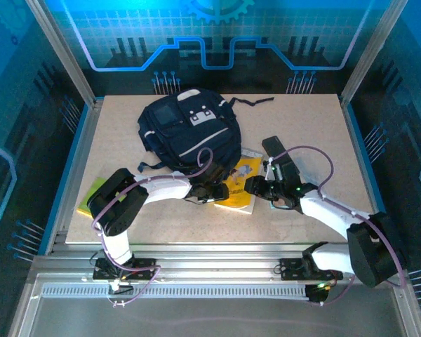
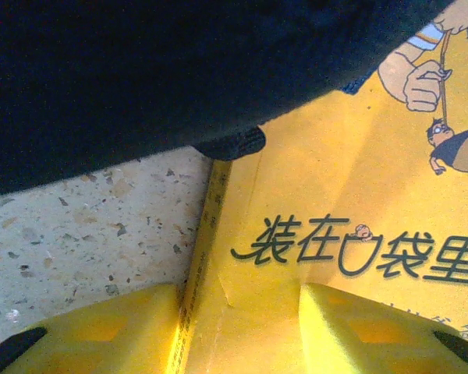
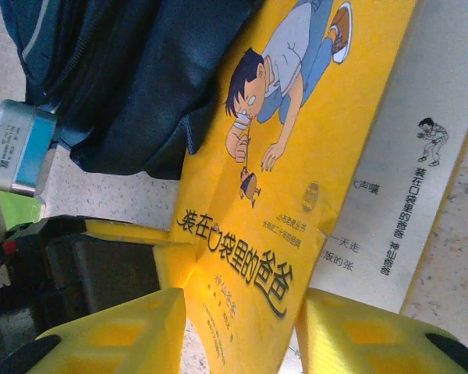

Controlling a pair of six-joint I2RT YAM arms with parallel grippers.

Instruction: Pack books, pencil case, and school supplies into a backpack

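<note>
Blue-tinted overhead view is evenly lit; wrist views are soft, the backpack (image 2: 140,70) perhaps underexposed.

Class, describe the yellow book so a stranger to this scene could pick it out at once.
Find the big navy backpack on the table. Against its near right edge lies a thin flat book, partly under the fabric. Its orange-yellow cover with a cartoon man and dark lettering sets it apart from the plain lime green book at the table's left edge.
</note>
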